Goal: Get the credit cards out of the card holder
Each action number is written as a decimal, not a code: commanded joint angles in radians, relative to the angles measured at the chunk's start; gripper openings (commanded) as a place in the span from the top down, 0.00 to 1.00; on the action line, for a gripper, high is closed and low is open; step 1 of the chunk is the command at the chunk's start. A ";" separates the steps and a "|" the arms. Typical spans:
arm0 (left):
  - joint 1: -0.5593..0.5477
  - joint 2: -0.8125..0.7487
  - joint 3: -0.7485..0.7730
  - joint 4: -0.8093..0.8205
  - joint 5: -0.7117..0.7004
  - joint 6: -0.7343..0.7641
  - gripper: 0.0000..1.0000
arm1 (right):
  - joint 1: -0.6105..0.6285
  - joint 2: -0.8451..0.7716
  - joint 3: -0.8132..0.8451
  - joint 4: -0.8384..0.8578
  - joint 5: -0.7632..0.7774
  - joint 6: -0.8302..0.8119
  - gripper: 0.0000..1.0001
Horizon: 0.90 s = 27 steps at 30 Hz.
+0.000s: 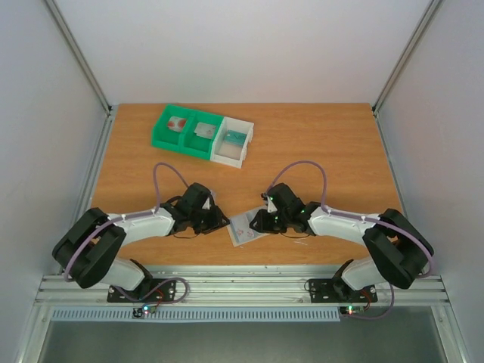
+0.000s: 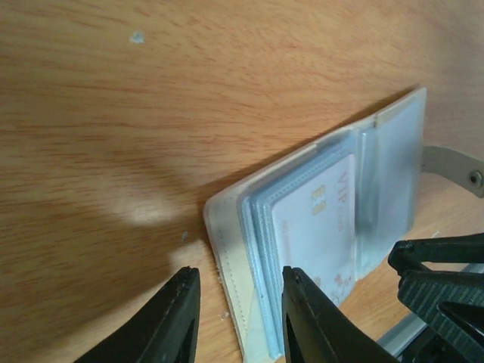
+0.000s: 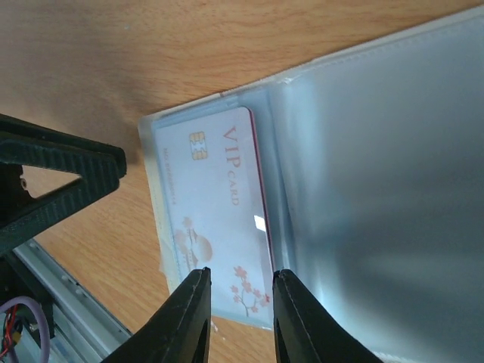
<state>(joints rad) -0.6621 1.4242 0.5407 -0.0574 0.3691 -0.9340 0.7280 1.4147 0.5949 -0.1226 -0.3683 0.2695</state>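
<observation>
Two grippers flanked one open card holder [image 1: 246,228] near the middle of the tabletop's [image 1: 340,151] near edge. The left gripper [image 2: 240,283] had its fingers apart, straddling the holder's stitched cream outer edge, with bare wood showing between one finger and that edge. The right gripper [image 3: 240,280] held its fingers close together at the blossom end of the white card [image 3: 212,197]; whether they pinched it could not be told. That card sat in the panel on the left gripper's side, under clear plastic: white, with a gold chip, reddish "VIP card" lettering and pale red blossoms. A thin dark red line [image 3: 261,197] ran down one long side of it. The holder itself was pale blue-grey and translucent, several sleeves stacked in two side-by-side panels, lying flat and skewed to the tabletop's edges. The card's long axis ran parallel to the fold between the panels, chip end away from the right gripper. A beige part of the right arm showed beyond the other panel's outer edge.
</observation>
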 commanded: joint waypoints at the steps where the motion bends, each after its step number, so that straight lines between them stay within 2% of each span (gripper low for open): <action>1: 0.002 0.034 0.022 0.013 -0.040 0.040 0.72 | -0.002 0.028 0.037 0.040 -0.023 -0.001 0.75; 9: 0.004 0.120 0.057 0.045 -0.017 0.060 0.83 | -0.003 0.088 0.040 0.050 0.019 -0.006 0.78; 18: 0.023 0.158 0.144 -0.063 -0.076 0.135 0.95 | -0.003 0.122 0.027 0.078 0.026 -0.003 0.79; 22: 0.023 0.137 0.149 -0.078 -0.065 0.141 0.95 | -0.002 0.132 0.016 0.103 0.019 0.004 0.83; 27: 0.007 0.099 0.150 -0.081 -0.039 0.126 0.85 | -0.003 0.141 0.003 0.120 0.015 0.014 0.87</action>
<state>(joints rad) -0.6430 1.5608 0.6724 -0.1284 0.3248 -0.8192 0.7280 1.5410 0.6151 -0.0372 -0.3588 0.2729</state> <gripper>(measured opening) 0.122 0.147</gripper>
